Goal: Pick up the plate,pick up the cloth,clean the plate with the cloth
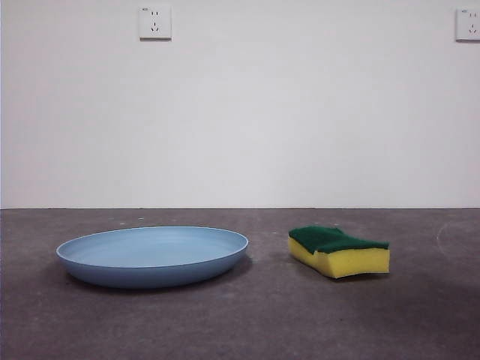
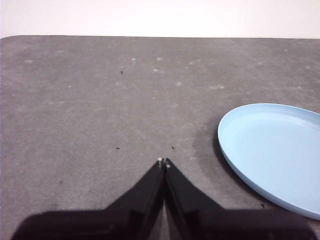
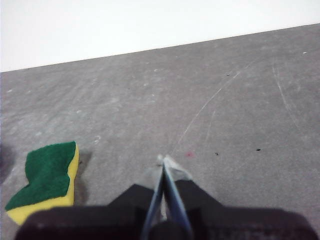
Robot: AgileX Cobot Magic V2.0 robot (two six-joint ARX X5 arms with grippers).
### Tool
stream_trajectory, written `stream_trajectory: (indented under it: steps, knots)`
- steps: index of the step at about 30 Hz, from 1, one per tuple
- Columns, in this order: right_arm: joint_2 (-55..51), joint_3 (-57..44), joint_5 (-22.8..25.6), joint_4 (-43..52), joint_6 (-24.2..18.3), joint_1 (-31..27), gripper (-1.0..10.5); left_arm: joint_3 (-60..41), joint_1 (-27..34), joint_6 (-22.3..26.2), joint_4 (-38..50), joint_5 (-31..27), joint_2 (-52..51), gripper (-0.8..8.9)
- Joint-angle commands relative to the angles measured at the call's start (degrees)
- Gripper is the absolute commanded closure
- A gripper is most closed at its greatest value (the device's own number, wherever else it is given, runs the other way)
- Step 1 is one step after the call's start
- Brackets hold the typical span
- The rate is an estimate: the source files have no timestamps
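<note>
The light-blue plate (image 1: 153,255) lies flat on the dark grey table, left of centre in the front view. The cloth (image 1: 339,251), a yellow sponge with a green scouring top, rests to its right, apart from it. My left gripper (image 2: 164,162) is shut and empty, hovering over bare table beside the plate (image 2: 275,152). Over bare table too, my right gripper (image 3: 164,160) is shut with nothing in it, the cloth (image 3: 46,180) off to its side. Neither arm shows in the front view.
A white wall stands behind the table's far edge, with two sockets (image 1: 154,22) high up. The table (image 1: 240,322) carries faint scratches and specks.
</note>
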Motion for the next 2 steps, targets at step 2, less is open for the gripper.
stream_trajectory:
  steps: [2]
  knots:
    - [-0.17,-0.63,-0.22,-0.20,0.52,0.13,9.5,-0.72,0.22,-0.31,0.15,0.31,-0.20,8.17]
